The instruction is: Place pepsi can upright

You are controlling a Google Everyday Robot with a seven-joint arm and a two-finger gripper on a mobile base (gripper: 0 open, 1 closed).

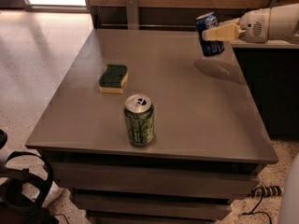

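Note:
The pepsi can (210, 35) is dark blue with a silver top. It hangs nearly upright, slightly tilted, in the air above the far right part of the grey table (187, 106). My gripper (216, 33) reaches in from the right edge of the camera view and is shut on the can around its middle. The can's shadow lies on the tabletop just below it.
A green patterned can (139, 120) stands upright near the table's front edge. A green and yellow sponge (113, 78) lies left of centre. A dark counter (268, 78) runs along the table's right side. A wooden wall is behind.

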